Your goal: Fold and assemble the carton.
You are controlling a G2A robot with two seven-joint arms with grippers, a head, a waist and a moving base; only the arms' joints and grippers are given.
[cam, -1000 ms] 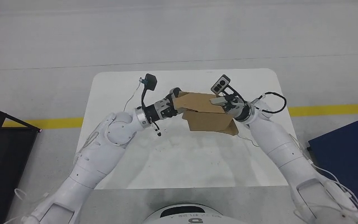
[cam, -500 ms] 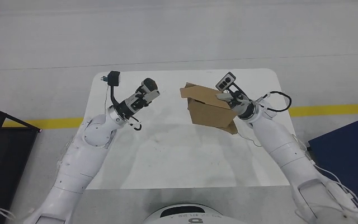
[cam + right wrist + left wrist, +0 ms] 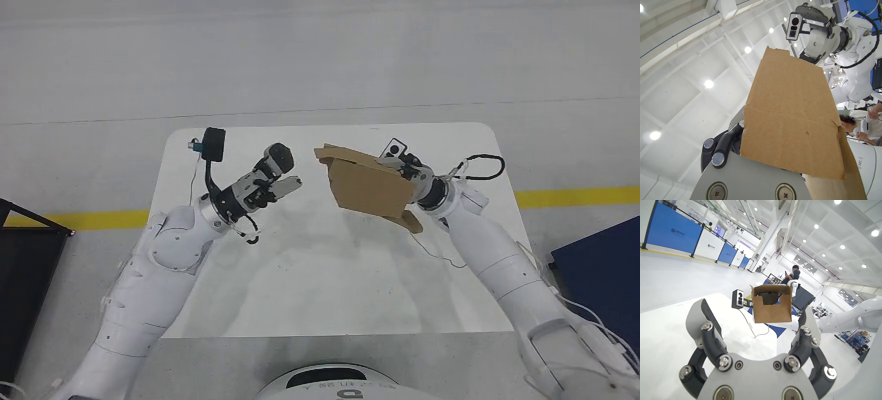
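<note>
My right gripper (image 3: 404, 172) grips the brown cardboard carton (image 3: 364, 186), raised above the white table (image 3: 300, 280); the cardboard hides its fingers from me. My left gripper (image 3: 284, 186) hangs spread wide, apart, facing the carton's open end.

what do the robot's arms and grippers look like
The left arm and right arm are smooth, rounded white shells with black wrist sections, each carrying a black camera on a bracket. A black cable loops by the right wrist. The left gripper has a grey metal base with screws, black linkages and pale fingers with black ribbed pads.
</note>
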